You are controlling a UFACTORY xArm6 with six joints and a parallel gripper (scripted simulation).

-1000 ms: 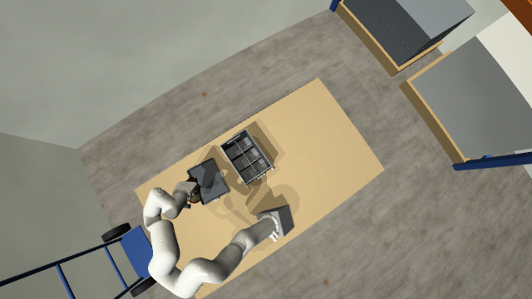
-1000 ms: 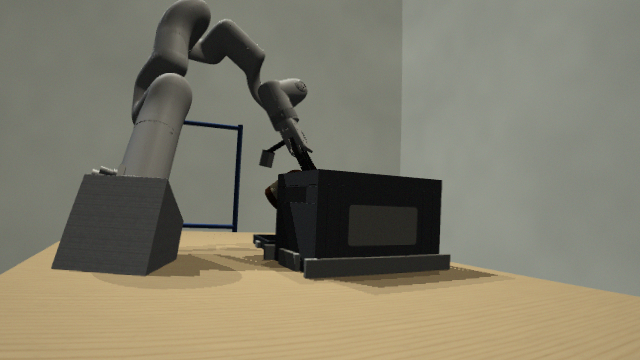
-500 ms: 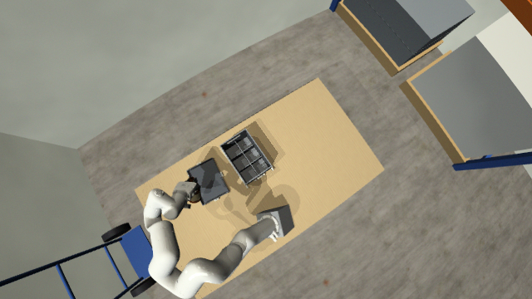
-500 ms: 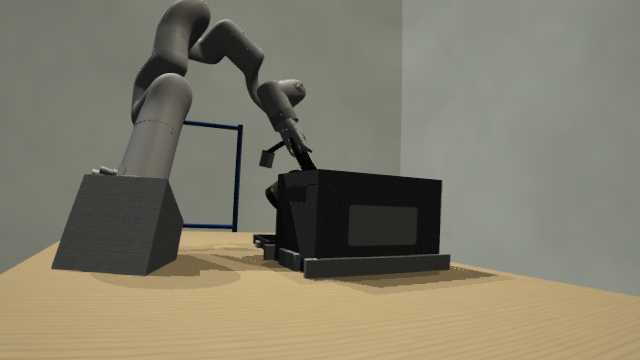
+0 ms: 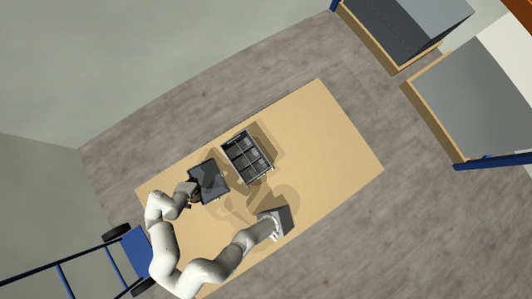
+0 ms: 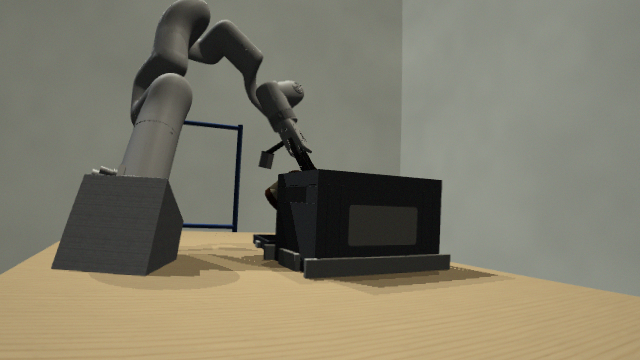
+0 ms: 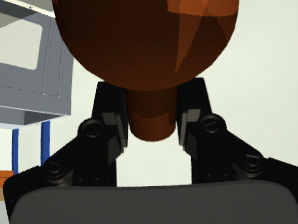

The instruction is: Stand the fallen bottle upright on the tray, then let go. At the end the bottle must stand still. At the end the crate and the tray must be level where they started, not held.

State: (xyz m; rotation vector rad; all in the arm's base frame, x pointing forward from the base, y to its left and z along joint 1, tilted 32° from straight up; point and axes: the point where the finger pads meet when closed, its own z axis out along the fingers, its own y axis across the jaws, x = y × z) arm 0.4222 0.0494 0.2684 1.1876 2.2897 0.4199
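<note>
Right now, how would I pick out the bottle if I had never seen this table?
Find the wooden table and the white arm reaching over it. At the arm's tip, the gripper has its jaws shut on the bottle by its neck. It is the only glossy brown thing, beside the grey tray and divided crate.

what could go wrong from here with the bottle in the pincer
1. The pincer grips the brown bottle only by its narrow neck, with the wide body hanging beyond the fingers; it may swing or slip.
2. The arm works at the edge of the tray, close to the crate; a bump might shift either one.
3. In the exterior view the crate hides most of the bottle, so whether it sits upright before release is hard to judge.
</note>
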